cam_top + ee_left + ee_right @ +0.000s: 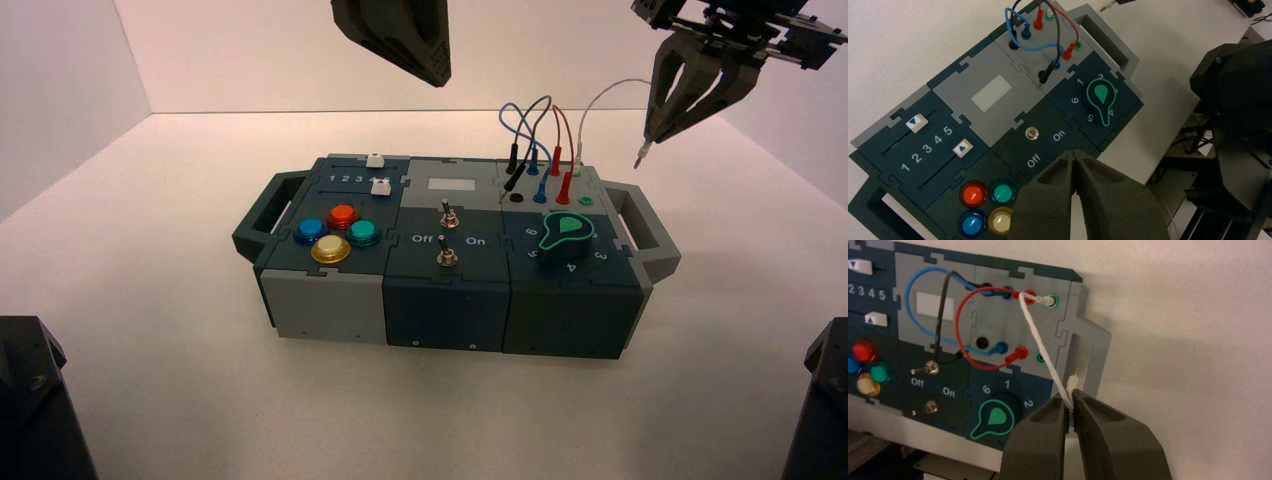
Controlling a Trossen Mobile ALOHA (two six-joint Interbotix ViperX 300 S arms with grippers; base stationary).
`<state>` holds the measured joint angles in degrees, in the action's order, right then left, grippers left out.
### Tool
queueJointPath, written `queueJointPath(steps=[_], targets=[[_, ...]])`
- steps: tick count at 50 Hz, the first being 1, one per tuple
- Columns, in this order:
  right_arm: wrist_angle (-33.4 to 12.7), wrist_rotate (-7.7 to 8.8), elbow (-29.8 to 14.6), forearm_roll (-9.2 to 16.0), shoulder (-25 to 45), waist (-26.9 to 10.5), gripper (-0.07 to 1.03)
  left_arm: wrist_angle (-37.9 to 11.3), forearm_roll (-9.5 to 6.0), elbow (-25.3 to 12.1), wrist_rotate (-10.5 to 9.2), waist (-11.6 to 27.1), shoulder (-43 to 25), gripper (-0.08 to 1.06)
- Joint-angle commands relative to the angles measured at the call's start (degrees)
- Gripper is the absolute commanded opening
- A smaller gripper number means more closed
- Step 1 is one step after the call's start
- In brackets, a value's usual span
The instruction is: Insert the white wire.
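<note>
Right claw [1071,407] pinches the white wire [1040,342] tight just behind its plug, pin poking out past the fingertips; left claw [1075,162] hangs pressed together.

The left arm's dark, ridged gripper [1075,156] hangs above the dark teal control box [998,55] with its fingertips pressed together, over the small metal toggle switch [1032,133] lettered "Off" and "On", beside four round coloured push buttons [986,207].
</note>
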<state>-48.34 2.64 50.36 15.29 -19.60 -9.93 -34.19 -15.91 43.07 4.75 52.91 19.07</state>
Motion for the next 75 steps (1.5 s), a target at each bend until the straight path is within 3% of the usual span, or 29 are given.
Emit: queueJointPath(steps=[1,23,75], targets=[[-0.6,-0.18,-0.5,0.7,-1.1,-1.5,-0.02,0.2,0.09,-1.6,0.18,0.1,0.8,-0.03],[-0.8,-0.53,-0.7,4.9,0.4,-5.4,-0.02,0.0,0.09,-1.2,0.18,0.0,1.1,-0.03],[3.3,-0.53,-0.3,5.3,3.9,-5.4,-0.02,0.0,0.09,-1.2,0.26,0.1,1.3,-0.03]])
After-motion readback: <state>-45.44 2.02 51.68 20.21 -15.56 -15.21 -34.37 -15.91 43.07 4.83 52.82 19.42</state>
